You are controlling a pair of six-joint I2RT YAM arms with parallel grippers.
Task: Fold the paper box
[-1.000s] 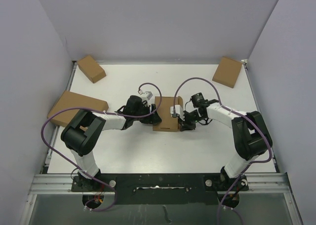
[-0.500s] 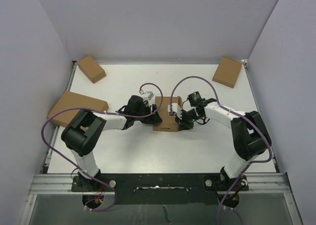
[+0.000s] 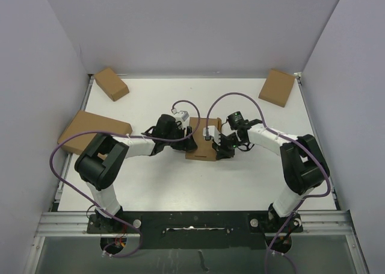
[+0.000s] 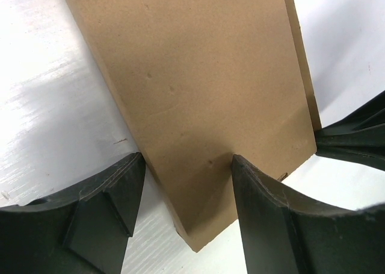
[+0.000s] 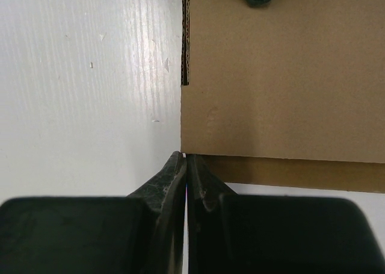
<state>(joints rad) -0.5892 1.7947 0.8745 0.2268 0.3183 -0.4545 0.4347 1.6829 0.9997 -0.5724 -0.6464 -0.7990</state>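
Observation:
The paper box [image 3: 201,152] is a brown cardboard box lying closed and flat in the middle of the table, between both grippers. My left gripper [image 3: 191,143] is at its left side. In the left wrist view the left gripper [image 4: 187,186] is open, its fingers [image 4: 105,211] straddling a near corner of the box [image 4: 198,75] without squeezing it. My right gripper [image 3: 221,146] is at the box's right side. In the right wrist view the right gripper [image 5: 185,158] is shut, its tips touching the corner of the box [image 5: 283,75] where a lower layer sticks out.
A folded brown box [image 3: 111,83] lies at the back left and another [image 3: 277,87] at the back right. A flat cardboard piece [image 3: 90,131] lies at the left edge beside the left arm. Grey walls enclose the table.
My right gripper has shifted a little to the left, closer onto the box's right side. The left gripper has barely moved. The box stays in place.

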